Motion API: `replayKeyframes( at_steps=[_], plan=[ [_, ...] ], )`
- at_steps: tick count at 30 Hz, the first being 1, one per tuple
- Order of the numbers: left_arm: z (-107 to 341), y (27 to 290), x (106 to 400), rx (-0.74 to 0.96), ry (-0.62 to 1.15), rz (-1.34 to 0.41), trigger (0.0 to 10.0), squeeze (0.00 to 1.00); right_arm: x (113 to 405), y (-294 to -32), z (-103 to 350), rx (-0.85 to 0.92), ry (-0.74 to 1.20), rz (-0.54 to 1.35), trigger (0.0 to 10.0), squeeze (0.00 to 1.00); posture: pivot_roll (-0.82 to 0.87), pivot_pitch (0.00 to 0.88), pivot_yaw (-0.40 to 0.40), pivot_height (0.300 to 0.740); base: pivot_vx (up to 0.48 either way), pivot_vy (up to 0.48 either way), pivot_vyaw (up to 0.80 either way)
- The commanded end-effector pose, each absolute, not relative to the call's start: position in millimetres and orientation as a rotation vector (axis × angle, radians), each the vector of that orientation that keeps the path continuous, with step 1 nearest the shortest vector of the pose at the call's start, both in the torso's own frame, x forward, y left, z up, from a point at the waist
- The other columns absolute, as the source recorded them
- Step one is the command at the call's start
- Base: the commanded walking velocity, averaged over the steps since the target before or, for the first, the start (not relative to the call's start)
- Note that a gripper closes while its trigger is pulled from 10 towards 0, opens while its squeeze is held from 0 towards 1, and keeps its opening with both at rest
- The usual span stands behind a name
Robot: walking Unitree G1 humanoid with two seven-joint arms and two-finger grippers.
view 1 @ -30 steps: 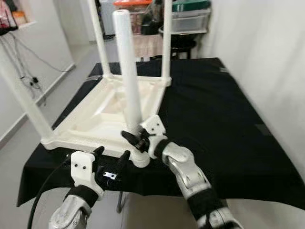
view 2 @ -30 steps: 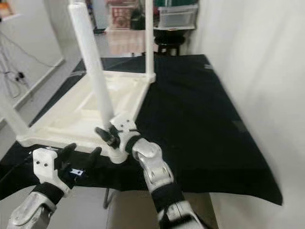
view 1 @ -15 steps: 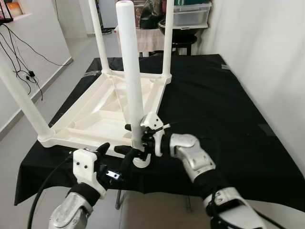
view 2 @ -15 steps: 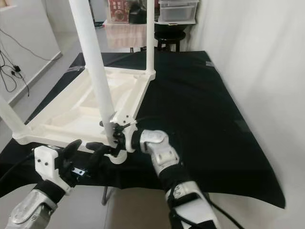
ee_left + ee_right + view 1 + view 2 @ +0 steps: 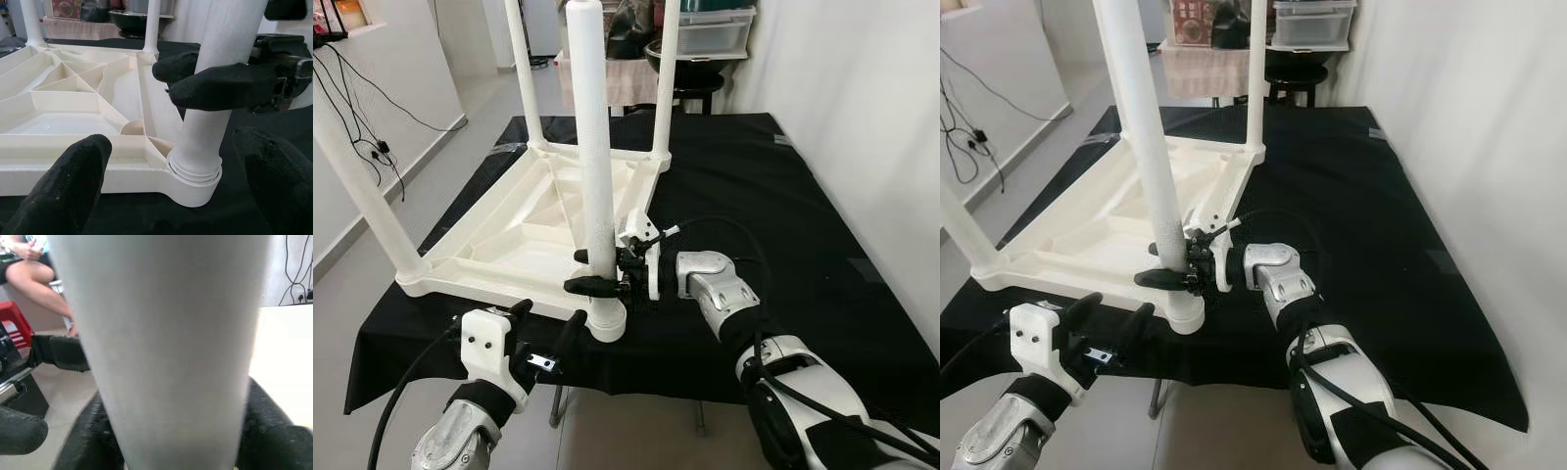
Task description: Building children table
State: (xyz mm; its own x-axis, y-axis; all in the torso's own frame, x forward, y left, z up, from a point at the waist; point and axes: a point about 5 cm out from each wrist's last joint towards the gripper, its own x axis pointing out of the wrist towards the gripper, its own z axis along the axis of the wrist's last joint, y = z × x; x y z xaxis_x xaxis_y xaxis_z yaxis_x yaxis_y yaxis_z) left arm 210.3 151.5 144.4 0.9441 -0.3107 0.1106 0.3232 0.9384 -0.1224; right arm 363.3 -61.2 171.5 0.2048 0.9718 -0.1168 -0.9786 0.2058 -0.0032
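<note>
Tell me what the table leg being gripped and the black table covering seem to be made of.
The leg looks like moulded white plastic: smooth and matte, seated in a collar on the ribbed frame. The covering looks like black cloth: matte, draping over the edges. The right gripper clamps the leg.

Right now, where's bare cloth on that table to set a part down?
Free: the black cloth on the robot's right, from the upturned white table across to the wall-side edge, and the far right corner. Crowded: the near corner, where the right gripper clamps the near leg above its socket and the open left gripper hovers at the near edge.
</note>
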Motion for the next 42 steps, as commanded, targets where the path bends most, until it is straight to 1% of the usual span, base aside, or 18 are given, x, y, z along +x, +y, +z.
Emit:
replayKeyframes(
  at_steps=[1, 8, 9, 10, 11, 12, 13, 14, 15, 21, 22, 25, 26, 27, 31, 34, 35, 42],
  plan=[
    [144, 150, 208, -0.141, -0.078, -0.326, 10.0, 0.0, 366, -67, 174, -0.079, 0.091, 1.354, 0.0, 0.0, 0.06, 0.054, -0.004, 0.74, 0.0, 0.0, 0.0],
    [146, 150, 206, -0.144, -0.077, -0.333, 10.0, 0.0, 368, -95, 161, -0.198, 0.147, 1.196, 0.0, 0.0, 0.06, 0.074, -0.012, 0.74, 0.0, 0.0, 0.0],
    [145, 150, 205, -0.141, -0.076, -0.333, 10.0, 0.0, 368, -95, 150, -0.189, 0.174, 0.98, 0.0, 0.0, 0.06, 0.077, -0.023, 0.74, 0.0, 0.0, 0.0],
    [145, 150, 205, -0.141, -0.076, -0.333, 10.0, 0.0, 368, -95, 150, -0.189, 0.174, 0.98, 0.0, 0.0, 0.06, 0.077, -0.023, 0.74, 0.0, 0.0, 0.0],
    [146, 153, 206, -0.138, -0.074, -0.332, 10.0, 0.0, 353, -82, 135, -0.07, 0.194, 0.72, 0.0, 0.0, 0.07, 0.07, -0.011, 0.74, 0.0, 0.0, 0.0],
    [146, 153, 206, -0.138, -0.074, -0.332, 10.0, 0.0, 353, -82, 135, -0.07, 0.194, 0.72, 0.0, 0.0, 0.07, 0.07, -0.011, 0.74, 0.0, 0.0, 0.0],
    [146, 156, 206, -0.135, -0.073, -0.331, 10.0, 0.0, 339, -82, 127, 0.021, 0.227, 0.514, 0.0, 0.0, 0.07, 0.07, -0.011, 0.74, 0.0, 0.0, 0.0],
    [144, 158, 207, -0.127, -0.067, -0.328, 10.0, 0.0, 325, -71, 120, 0.05, 0.213, 0.477, 0.0, 0.0, 0.03, 0.06, 0.042, 0.74, 0.0, 0.0, 0.0],
    [143, 160, 209, -0.124, -0.061, -0.328, 10.0, 0.0, 324, -55, 120, 0.079, 0.182, 0.535, 0.0, 0.0, 0.03, 0.033, 0.055, 0.74, 0.0, 0.0, 0.0],
    [141, 160, 214, -0.122, -0.054, -0.337, 10.0, 0.0, 341, -27, 128, 0.041, 0.125, 0.689, 0.0, 0.0, 0.05, 0.02, 0.031, 0.74, 0.0, 0.0, 0.0],
    [141, 160, 214, -0.122, -0.058, -0.333, 10.0, 0.0, 347, -23, 128, 0.012, 0.145, 0.699, 10.0, 0.0, 0.05, 0.016, 0.03, 0.74, 0.0, 0.0, 0.0],
    [141, 159, 215, -0.122, -0.061, -0.329, 10.0, 0.0, 350, -22, 129, -0.007, 0.162, 0.7, 10.0, 0.0, 0.05, 0.014, 0.027, 0.74, 0.0, 0.0, 0.0],
    [141, 159, 215, -0.122, -0.063, -0.325, 10.0, 0.0, 348, -19, 131, -0.016, 0.172, 0.721, 10.0, 0.59, 0.05, 0.011, 0.025, 0.74, 0.0, 0.0, 0.0],
    [141, 158, 215, -0.122, -0.064, -0.322, 10.0, 0.0, 346, -16, 135, 0.031, 0.183, 0.778, 10.0, 1.0, 0.05, 0.012, 0.023, 0.74, 0.0, 0.0, 0.0],
    [141, 158, 215, -0.122, -0.065, -0.322, 10.0, 0.0, 343, -11, 139, 0.093, 0.19, 0.837, 10.0, 1.0, 0.05, 0.012, 0.023, 0.74, 0.0, 0.0, 0.0],
    [141, 158, 215, -0.124, -0.065, -0.327, 10.0, 0.0, 345, -17, 155, 0.108, 0.119, 1.046, 10.0, 1.0, 0.06, 0.019, 0.021, 0.74, 0.0, 0.0, 0.0],
    [142, 157, 215, -0.125, -0.066, -0.329, 10.0, 0.0, 347, -23, 160, 0.078, 0.088, 1.129, 10.0, 0.0, 0.06, 0.024, 0.018, 0.74, 0.0, 0.0, 0.0],
    [143, 156, 213, -0.126, -0.071, -0.327, 10.0, 0.0, 357, -39, 161, -0.014, 0.09, 1.243, 10.0, 0.0, 0.06, 0.037, 0.014, 0.74, 0.0, 0.0, 0.0]
  ],
)
